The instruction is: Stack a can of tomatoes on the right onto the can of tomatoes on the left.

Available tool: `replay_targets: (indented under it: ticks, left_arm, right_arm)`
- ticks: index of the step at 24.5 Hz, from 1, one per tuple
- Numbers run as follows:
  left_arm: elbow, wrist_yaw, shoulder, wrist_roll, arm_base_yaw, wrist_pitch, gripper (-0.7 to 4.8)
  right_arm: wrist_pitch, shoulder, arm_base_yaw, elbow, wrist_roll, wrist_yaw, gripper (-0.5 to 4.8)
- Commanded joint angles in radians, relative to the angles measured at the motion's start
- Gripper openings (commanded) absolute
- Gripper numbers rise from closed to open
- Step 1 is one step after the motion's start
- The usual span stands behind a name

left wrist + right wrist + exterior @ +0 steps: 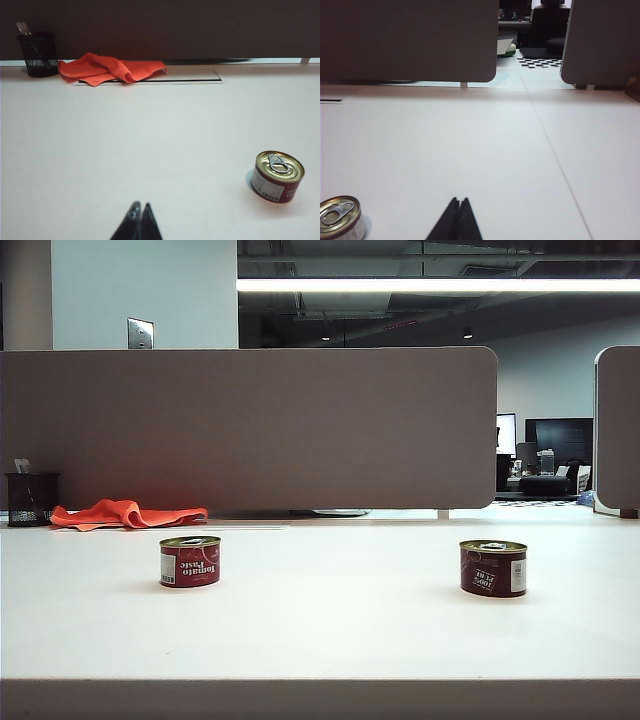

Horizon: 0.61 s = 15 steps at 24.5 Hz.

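In the exterior view, two tomato cans stood upright and well apart on the white table [320, 640]: the left can [190, 561] at about 8 o'clock of the frame, the right can [493, 568] at about 4 o'clock. An orange cloth [125, 513] and a black mesh cup [32, 499] lay at 9 o'clock by the grey divider [250, 425]. Neither arm showed here.

In the left wrist view, the left gripper [140, 206] was held level, well above the bare table, with its jaws pressed together and empty. The left can [277, 176] sat off at about 4 o'clock, pull-tab up, near but not touching.

In the right wrist view, the right gripper [459, 201] was likewise closed on nothing. The right can [341, 218] showed only partly, at about 8 o'clock, cut by the frame edge.

The task looked unstarted. To do the pick well, the right jaws should probably open wide before approaching, straddle the can's wall evenly, lift it level, and set it down centred on the other can's rim.
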<state>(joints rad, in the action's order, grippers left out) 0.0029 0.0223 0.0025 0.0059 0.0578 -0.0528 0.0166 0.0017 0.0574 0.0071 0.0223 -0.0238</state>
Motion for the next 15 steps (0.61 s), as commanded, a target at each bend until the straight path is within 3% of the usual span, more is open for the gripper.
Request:
replay_targets:
  ticks: [1, 9, 12, 15]
  left_arm:
    - [0.005, -0.001, 0.0, -0.002, 0.0, 0.008, -0.06]
    - [0.009, -0.004, 0.0, -0.002, 0.0, 0.01, -0.06]
    - [0.104, -0.003, 0.0, -0.003, 0.0, 0.009, -0.06]
    - [0.208, 0.005, 0.0, -0.011, 0.0, 0.004, -0.06]
  right_arm:
    - [0.018, 0.0, -0.001, -0.005, -0.003, -0.001, -0.06]
    - [0.018, 0.0, -0.001, -0.004, -0.004, -0.002, -0.06]
    - [0.109, -0.003, -0.001, 0.032, -0.079, -0.001, -0.06]
    - [0.183, -0.003, -0.001, 0.105, -0.077, 0.024, -0.06]
